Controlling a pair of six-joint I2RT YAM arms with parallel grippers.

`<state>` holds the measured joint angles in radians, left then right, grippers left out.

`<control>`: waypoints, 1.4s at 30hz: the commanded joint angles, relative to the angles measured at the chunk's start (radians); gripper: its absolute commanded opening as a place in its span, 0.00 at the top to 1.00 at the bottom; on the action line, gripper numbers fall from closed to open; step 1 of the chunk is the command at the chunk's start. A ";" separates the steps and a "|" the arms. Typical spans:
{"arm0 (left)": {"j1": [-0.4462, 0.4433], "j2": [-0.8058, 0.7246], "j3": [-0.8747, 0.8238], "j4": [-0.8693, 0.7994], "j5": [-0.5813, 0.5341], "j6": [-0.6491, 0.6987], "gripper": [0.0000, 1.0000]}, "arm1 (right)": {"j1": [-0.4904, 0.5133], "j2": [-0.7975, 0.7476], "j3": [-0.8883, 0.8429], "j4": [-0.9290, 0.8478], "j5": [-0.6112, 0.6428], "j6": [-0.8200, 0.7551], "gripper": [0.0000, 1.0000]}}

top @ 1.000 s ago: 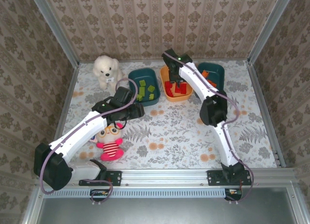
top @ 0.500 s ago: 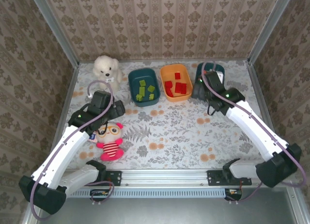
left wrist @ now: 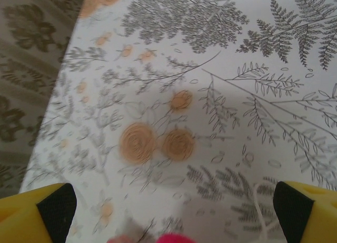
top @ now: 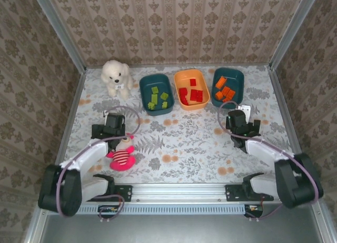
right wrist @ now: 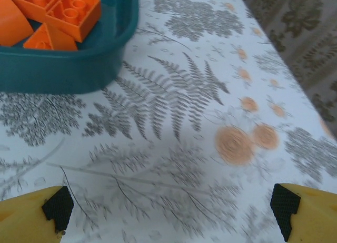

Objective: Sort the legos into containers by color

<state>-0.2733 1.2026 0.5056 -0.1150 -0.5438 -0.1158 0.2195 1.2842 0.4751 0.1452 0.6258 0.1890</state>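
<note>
Left gripper [left wrist: 171, 210]: fingers spread wide with nothing between them. It was low over the floral table [top: 189, 143], near the left side and just beyond the doll.
Right gripper [right wrist: 172, 209]: fingers spread wide, nothing held. It was low over the table on the near side of the right teal tub, clear of its wall.
Left teal tub [top: 150, 82]: at the far side of the table, just right of the dog. It held the green legos [top: 157, 97].
Orange tub [top: 181, 77]: between the two teal tubs. It held the red legos [top: 192, 93].
Right teal tub [top: 237, 80]: at the far right. It held the orange legos [top: 225, 89].
Sorting: every lego seen lay in a tub, one colour per tub.
Doll [top: 122, 154]: lay on the table at near left, partly under the left arm. A pink edge at the bottom of the left wrist view was probably the doll.
Dog [top: 117, 77]: sat upright in the far left corner.
</note>
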 commanded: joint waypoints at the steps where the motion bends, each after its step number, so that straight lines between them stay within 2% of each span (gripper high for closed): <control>1: 0.051 0.146 0.080 0.149 0.150 0.133 0.00 | -0.029 0.137 0.095 0.241 -0.122 -0.081 0.00; 2: 0.066 0.191 0.112 0.167 0.180 0.149 0.00 | -0.036 0.179 0.113 0.283 -0.142 -0.094 0.00; 4: 0.105 0.267 0.170 0.209 0.232 0.166 0.00 | -0.057 0.251 0.185 0.255 -0.170 -0.160 0.00; 5: 0.125 0.291 0.184 0.231 0.250 0.166 0.00 | -0.070 0.269 0.177 0.314 -0.182 -0.181 0.00; 7: 0.171 0.313 0.189 0.320 0.282 0.133 0.00 | -0.122 0.274 0.159 0.345 -0.245 -0.143 0.00; 9: 0.211 0.306 0.137 0.476 0.326 0.099 0.00 | -0.136 0.248 0.120 0.390 -0.276 -0.134 0.00; 11: 0.235 0.296 0.110 0.536 0.347 0.103 0.00 | -0.137 0.215 0.026 0.531 -0.316 -0.146 0.00; 14: 0.243 0.297 -0.018 0.797 0.355 0.120 0.00 | -0.147 0.188 -0.077 0.689 -0.312 -0.130 0.00; 16: 0.241 0.291 -0.078 0.890 0.382 0.122 0.00 | -0.147 0.188 -0.084 0.700 -0.312 -0.131 0.00; 18: 0.243 0.353 -0.159 1.119 0.374 0.139 0.00 | -0.147 0.204 -0.047 0.644 -0.321 -0.132 0.00; 20: 0.250 0.319 -0.144 1.026 0.392 0.115 0.00 | -0.153 0.213 -0.025 0.614 -0.331 -0.130 0.00; 24: 0.245 0.339 -0.126 1.028 0.398 0.134 0.00 | -0.154 0.210 -0.059 0.668 -0.363 -0.138 0.00; 25: 0.245 0.334 -0.125 1.016 0.398 0.131 0.00 | -0.154 0.232 -0.098 0.754 -0.373 -0.145 0.00; 26: 0.245 0.332 -0.124 1.011 0.400 0.129 0.00 | -0.151 0.273 -0.163 0.944 -0.376 -0.162 0.00; 27: 0.244 0.335 -0.126 1.022 0.398 0.131 0.00 | -0.151 0.258 -0.202 0.992 -0.373 -0.154 0.00; 29: 0.245 0.334 -0.123 1.011 0.398 0.128 0.00 | -0.152 0.245 -0.186 0.934 -0.366 -0.147 0.00; 31: 0.244 0.334 -0.121 1.011 0.397 0.128 0.00 | -0.155 0.250 -0.085 0.748 -0.338 -0.127 0.00; 32: 0.245 0.333 -0.122 1.011 0.397 0.128 0.00 | -0.167 0.249 -0.078 0.731 -0.360 -0.122 0.00; 33: 0.245 0.334 -0.121 1.009 0.397 0.128 0.00 | -0.168 0.251 -0.094 0.772 -0.364 -0.128 0.00; 42: 0.241 0.334 -0.122 1.011 0.393 0.134 0.00 | -0.166 0.250 -0.092 0.761 -0.368 -0.132 0.00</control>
<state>-0.0311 1.5364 0.3664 0.8677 -0.1600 -0.0021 0.0586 1.5345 0.3737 0.9089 0.2756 0.0517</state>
